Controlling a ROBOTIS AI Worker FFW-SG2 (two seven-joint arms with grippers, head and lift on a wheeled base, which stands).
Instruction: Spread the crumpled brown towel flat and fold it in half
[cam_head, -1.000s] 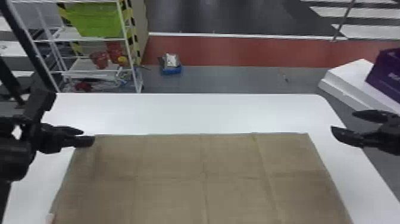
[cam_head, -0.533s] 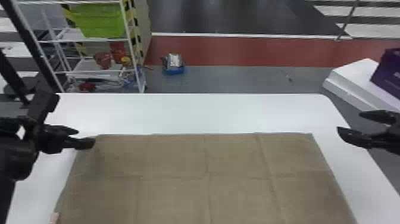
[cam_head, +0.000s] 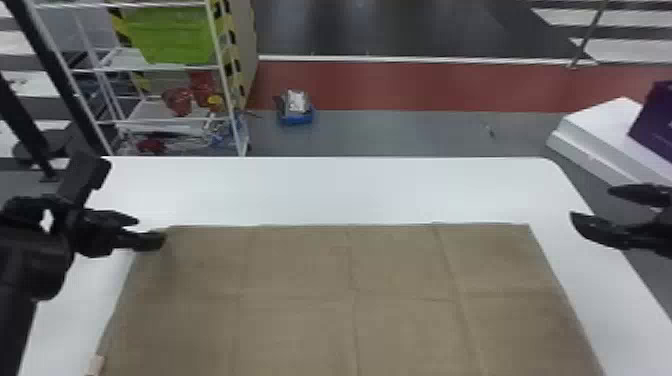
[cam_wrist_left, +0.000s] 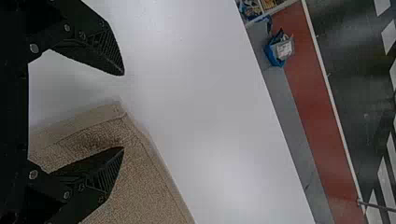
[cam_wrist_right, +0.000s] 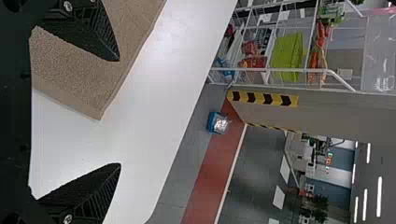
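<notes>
Two black grippers flank the work in the head view: the left gripper (cam_head: 151, 230) at the far left corner of the wide, flat brown cloth towel (cam_head: 310, 300), the right gripper (cam_head: 591, 202) out beyond its far right corner. The towel lies spread on the smooth white bench (cam_head: 350, 190) with its rounded corner, so I judge the spreading nearly or wholly done and the fold still to make. That asks for both far corners to be pinched, lifted and drawn toward the robot. Straight creases cross the cloth in a grid; a small pale tab (cam_head: 95, 365) sits at its left edge.

In the left wrist view the ridged, tapering fingers are parted and grasp nothing; one is over the nubbly pile, near a corner with a smoother band along its hem.

In the right wrist view the fingers are also apart and empty, one over the coarse-looking cloth, the other over glossy bench. This gripper probably needs to shift inward before pinching.
</notes>
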